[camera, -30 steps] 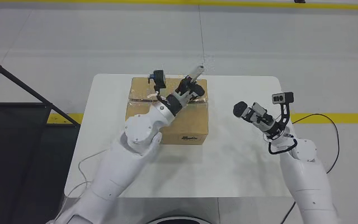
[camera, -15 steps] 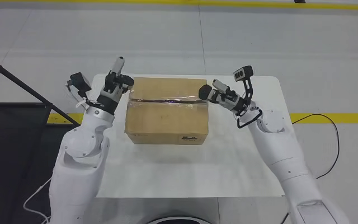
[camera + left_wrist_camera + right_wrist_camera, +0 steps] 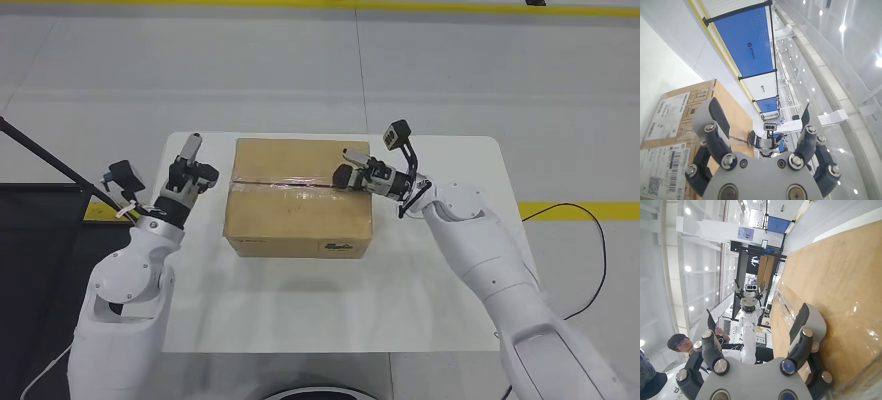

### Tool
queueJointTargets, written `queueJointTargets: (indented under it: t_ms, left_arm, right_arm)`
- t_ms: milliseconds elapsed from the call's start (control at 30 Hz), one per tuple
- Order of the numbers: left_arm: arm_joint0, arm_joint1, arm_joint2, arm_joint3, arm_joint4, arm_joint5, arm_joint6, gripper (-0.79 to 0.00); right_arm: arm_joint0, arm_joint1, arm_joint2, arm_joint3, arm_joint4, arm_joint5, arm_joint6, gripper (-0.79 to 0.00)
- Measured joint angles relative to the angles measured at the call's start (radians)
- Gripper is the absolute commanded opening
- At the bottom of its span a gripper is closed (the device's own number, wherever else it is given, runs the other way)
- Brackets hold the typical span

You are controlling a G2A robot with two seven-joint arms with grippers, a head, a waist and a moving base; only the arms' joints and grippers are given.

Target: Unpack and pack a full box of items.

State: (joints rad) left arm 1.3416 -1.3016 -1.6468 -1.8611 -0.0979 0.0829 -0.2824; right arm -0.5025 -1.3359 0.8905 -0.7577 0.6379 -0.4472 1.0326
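Observation:
A closed brown cardboard box (image 3: 298, 200) stands in the middle of the white table (image 3: 440, 290), with a clear taped seam (image 3: 290, 182) running along its top. My right gripper (image 3: 347, 167) is at the box's right top edge beside the seam's end, open; in the right wrist view one finger (image 3: 802, 321) lies against the box (image 3: 838, 285) and nothing sits between the jaws of the gripper (image 3: 755, 321). My left gripper (image 3: 198, 160) is held up just off the box's left side, open and empty. The left wrist view shows that gripper (image 3: 762, 117) beside the labelled box (image 3: 677, 113).
A dark mat with a black frame (image 3: 40, 250) lies left of the table. A black cable (image 3: 590, 260) loops over the floor on the right. Bare table surface lies in front of the box and to its right.
My left arm has swung from above the box out to its left side. My right arm has moved in from the table's right to the box's right top edge.

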Motion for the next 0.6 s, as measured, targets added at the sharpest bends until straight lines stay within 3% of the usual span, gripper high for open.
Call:
queueJointTargets:
  t_ms: [367, 600]
  left_arm:
    - [0.006, 0.005, 0.022, 0.022, -0.014, 0.009, -0.041, 0.000]
    - [0.015, 0.006, 0.036, 0.029, -0.025, 0.003, -0.034, 0.000]
  right_arm:
    - [-0.036, 0.023, 0.058, -0.047, -0.045, 0.029, 0.012, 0.000]
    - [-0.052, 0.008, 0.028, -0.106, -0.065, 0.067, -0.008, 0.000]
